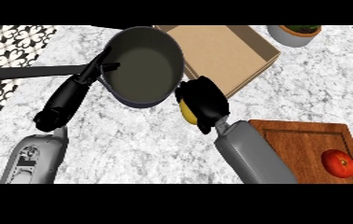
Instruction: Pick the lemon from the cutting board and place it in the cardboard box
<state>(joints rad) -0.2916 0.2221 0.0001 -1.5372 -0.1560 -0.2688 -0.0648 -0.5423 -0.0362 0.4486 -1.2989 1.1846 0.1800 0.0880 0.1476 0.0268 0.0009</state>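
My right hand (203, 101) is curled round the yellow lemon (186, 113), which peeks out at the hand's left side. The hand hovers over the counter, just off the near left corner of the open cardboard box (258, 50) and well left of the wooden cutting board (296, 136). My left hand (69, 94) lies at the left with its fingers stretched up against the rim of a dark pan (144, 66).
A red tomato (338, 163) lies on the cutting board at the right edge. A grey pot with a plant (295, 35) stands at the back right. The pan's long handle (41, 71) runs off to the left. Patterned tiles (21, 41) show at the far left.
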